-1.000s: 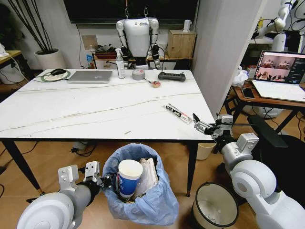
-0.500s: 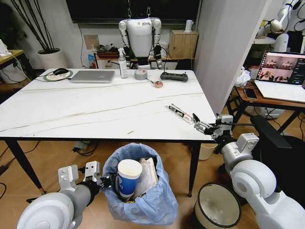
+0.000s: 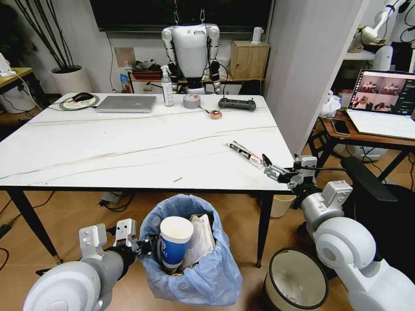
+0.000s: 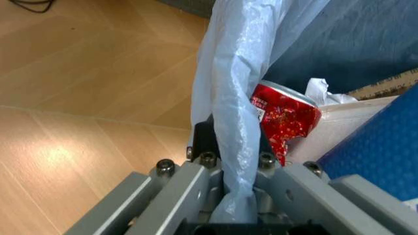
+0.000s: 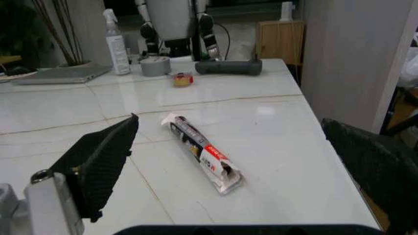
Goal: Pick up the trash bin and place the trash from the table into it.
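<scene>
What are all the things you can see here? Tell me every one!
Table: one, white marble top, middle.
Wrapper: one, white-red-black, table's right edge.
Trash bin: one, blue bag, floor before table.
Paper cup: one, blue-white, in bin.
Red can: one, in bin.
Cream bin: one, floor, right.
Laptops: two, one silver, far left, one open, right side table.
Tape roll: one, grey, far edge.
Spray bottle: one, far edge.
Left gripper: clamped on bag rim.
Right gripper: open, near wrapper.
</scene>
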